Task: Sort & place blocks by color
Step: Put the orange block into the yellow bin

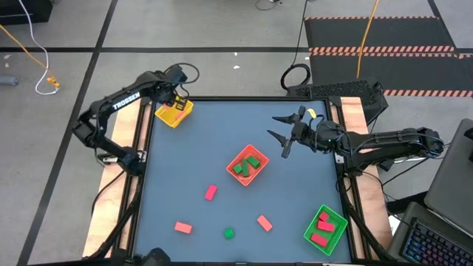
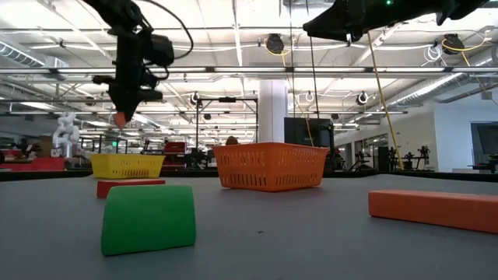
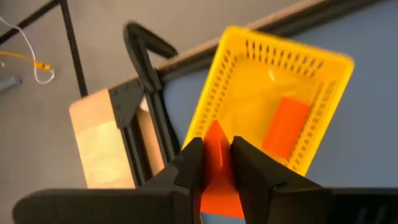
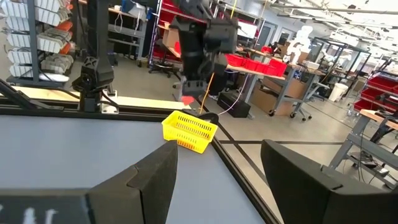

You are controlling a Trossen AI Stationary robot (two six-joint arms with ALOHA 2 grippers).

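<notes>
Red wedge [image 3: 216, 163] clamped in the left gripper's [image 3: 216, 171] jaws above one yellow tray [image 1: 174, 112]. Three pink blocks [image 1: 211, 193] and one green block [image 1: 229, 233] lie loose on the desk [image 1: 199, 148]. Right gripper [image 1: 283, 137] hovers, jaws apart.

One readable marking: white "TROSSEN" lettering along the left arm [image 1: 126, 101], seen from above. No other text legible anywhere.

yellow tray [image 3: 273, 93]: slotted plastic, kinda glossy
table top [image 1: 222, 140]: smooth matt blue-grey
side boards [image 3: 102, 143]: bare wood
green block [image 2: 148, 218]: matt, smooth
left gripper [image 3: 216, 163]: fingers matt black
</notes>
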